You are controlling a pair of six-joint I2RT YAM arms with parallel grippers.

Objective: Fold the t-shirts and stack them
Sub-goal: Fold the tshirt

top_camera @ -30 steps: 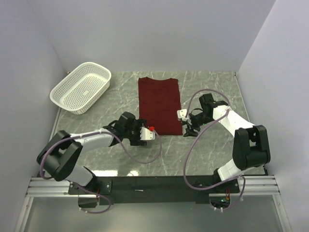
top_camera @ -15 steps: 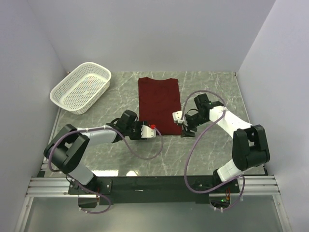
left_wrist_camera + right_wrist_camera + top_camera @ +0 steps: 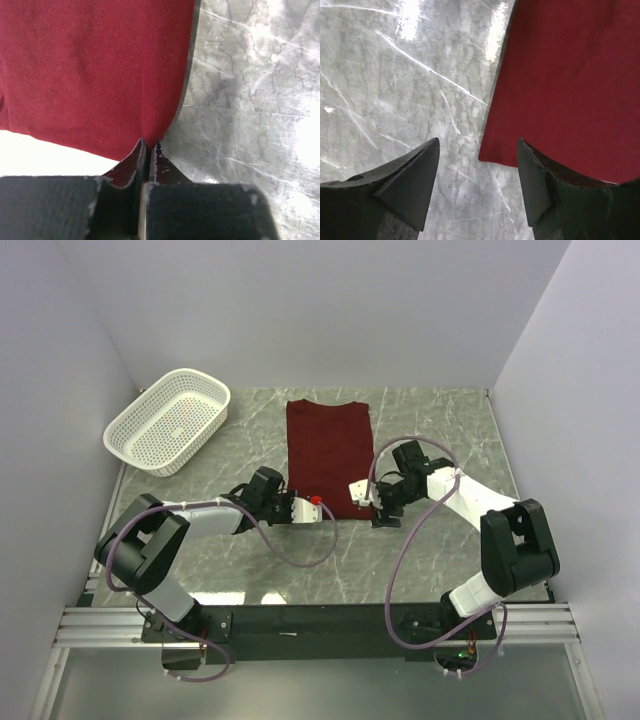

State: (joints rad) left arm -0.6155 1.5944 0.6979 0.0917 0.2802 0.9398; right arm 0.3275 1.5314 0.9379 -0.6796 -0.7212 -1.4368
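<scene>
**Grasping the near hem.** The maroon t-shirt [image 3: 330,455] is lying flat as a long, narrow rectangle on the marble table [image 3: 440,550], with its near hem directly ahead of both grippers. One near corner is being pinched between the closed fingers of the left gripper [image 3: 149,145], the cloth running into the seam between the tips. The other near corner is being straddled by the right gripper [image 3: 478,147], whose fingers are standing apart. Nothing is being held there yet. The step in hand is judged to be the grasp before a lengthwise fold. The next move is judged to call for the right fingers being closed on their corner, then both corners being lifted together and carried forward toward the collar end. A white basket [image 3: 168,420] is standing well beyond the left gripper, on its outer side.
</scene>
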